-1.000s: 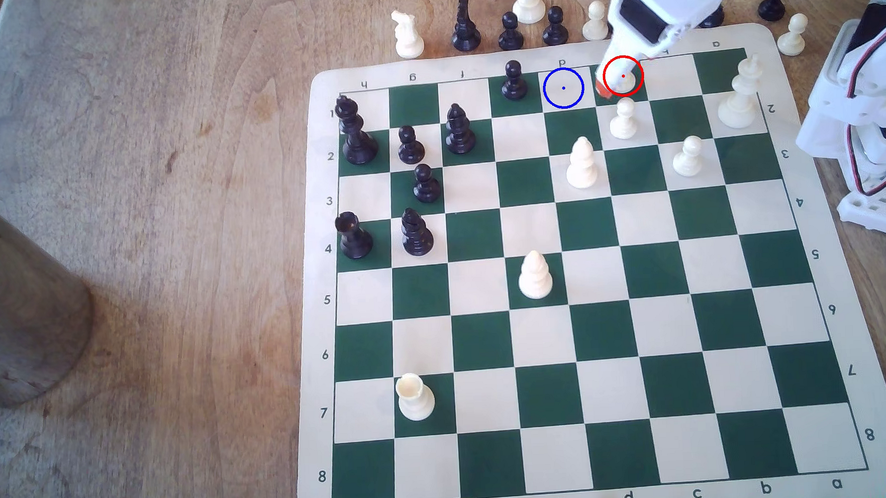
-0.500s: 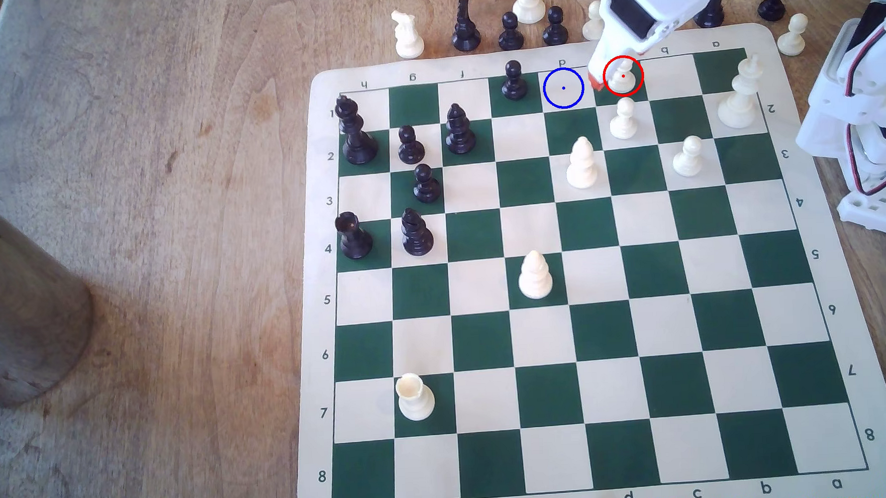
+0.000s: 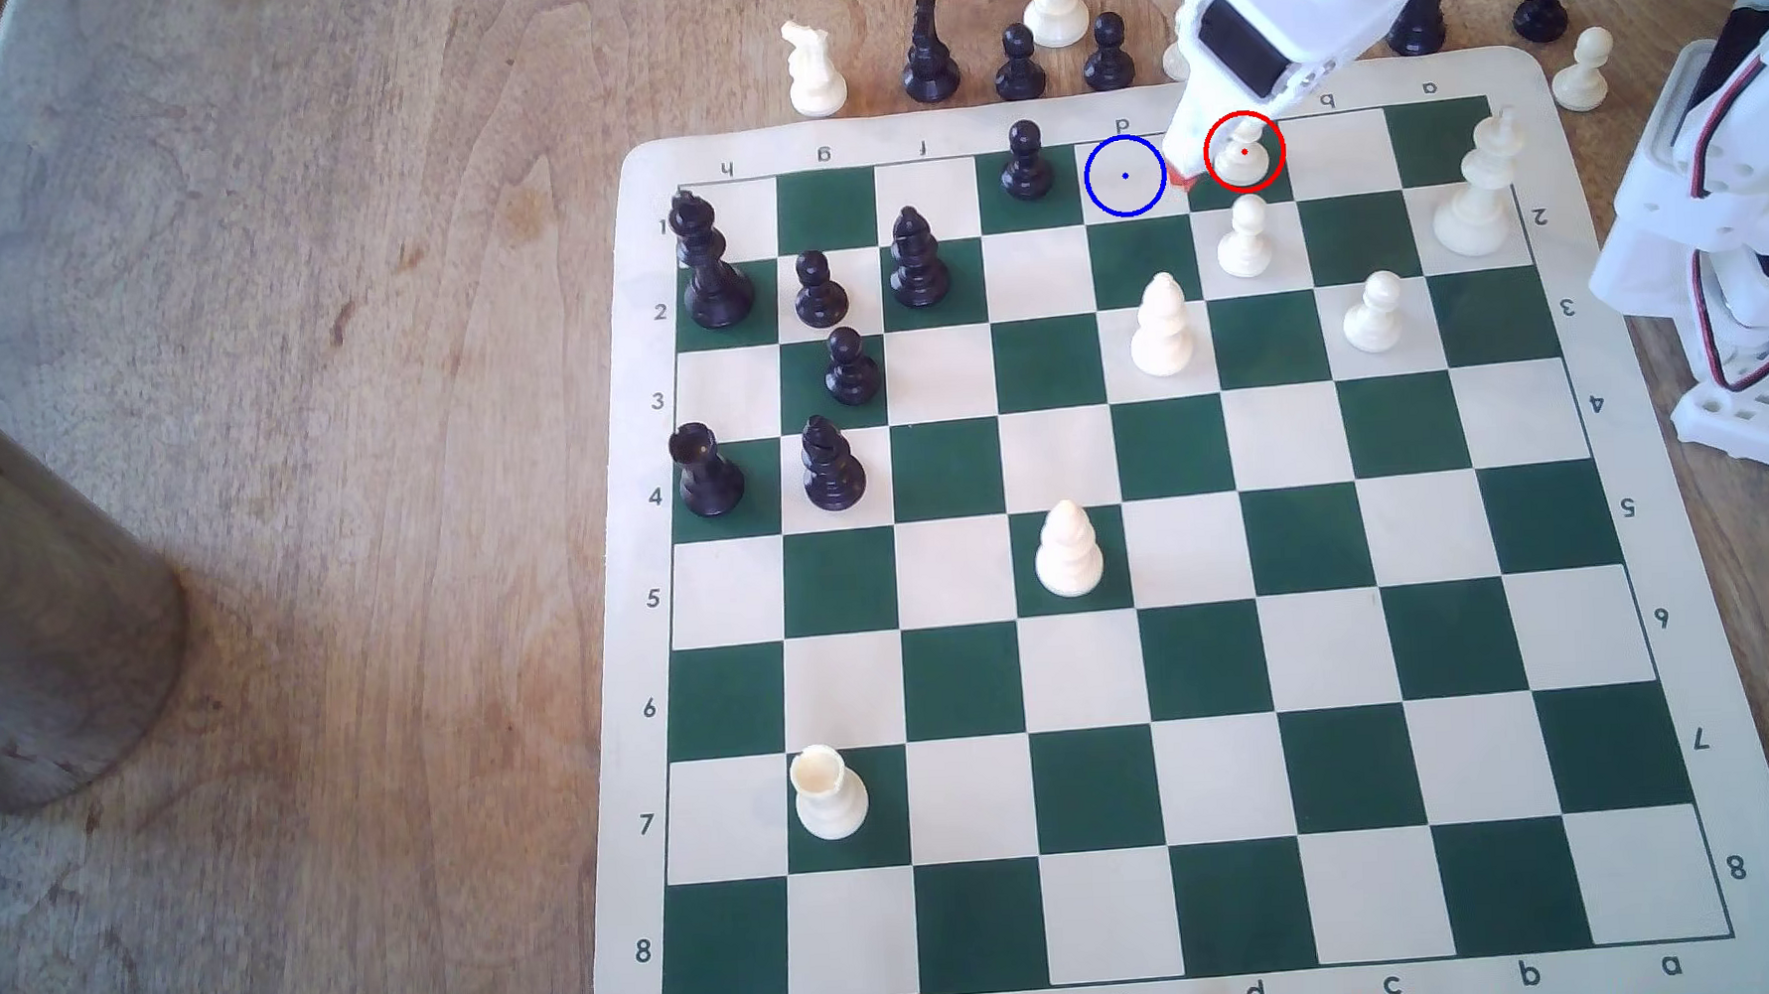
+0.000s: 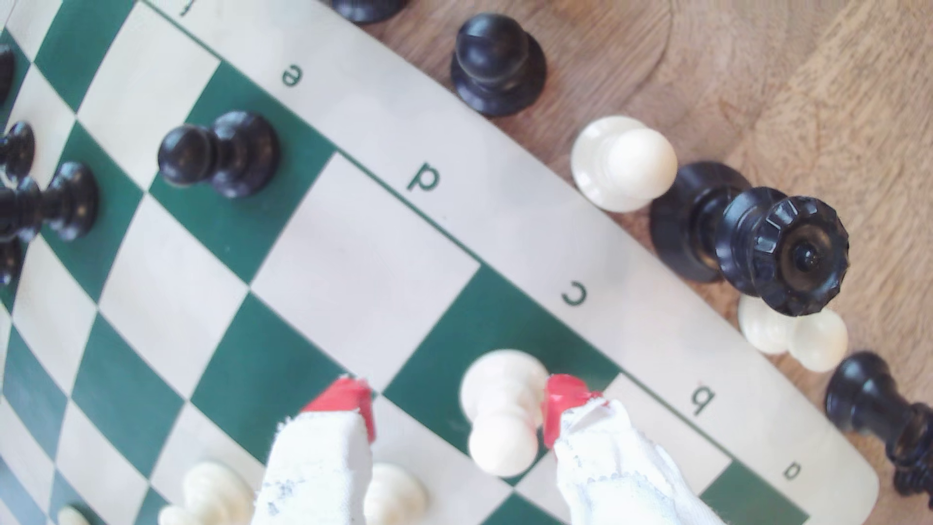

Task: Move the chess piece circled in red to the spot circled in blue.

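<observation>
Gripper (image 4: 457,411): spread, its red-tipped fingers (image 4: 346,399) straddling the white pawn (image 4: 502,411); one tip touches or nearly touches the pawn, the other stands apart.
Why so: judged a setup for pinching the pawn at its collar.
Arm: reaches down steeply from the chessboard's (image 3: 1564,75) far edge, wrist tilted toward the pawn (image 3: 1244,151).
Pawn's place: upright on the red-ringed green square in the far edge row.
Blue-ringed square (image 3: 1125,175): vacant cream square next along that row, a black pawn (image 3: 1026,161) beyond.
</observation>
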{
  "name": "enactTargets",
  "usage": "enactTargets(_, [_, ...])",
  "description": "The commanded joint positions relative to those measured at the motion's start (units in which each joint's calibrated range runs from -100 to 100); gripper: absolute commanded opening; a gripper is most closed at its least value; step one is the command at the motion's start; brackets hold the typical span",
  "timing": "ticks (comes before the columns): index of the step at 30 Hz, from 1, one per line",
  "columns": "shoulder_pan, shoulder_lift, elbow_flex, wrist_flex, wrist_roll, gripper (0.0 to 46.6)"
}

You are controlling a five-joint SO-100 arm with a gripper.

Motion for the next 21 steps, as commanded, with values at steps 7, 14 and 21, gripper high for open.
enactTargets(7, [0.2,-0.2,-5.1,-0.8,0.0,3.9])
enactTargets(14, [0.4,-1.1,-5.2,-0.5,0.0,3.4])
enactTargets(21, [0.5,-4.8,-10.8,6.6,0.0,3.3])
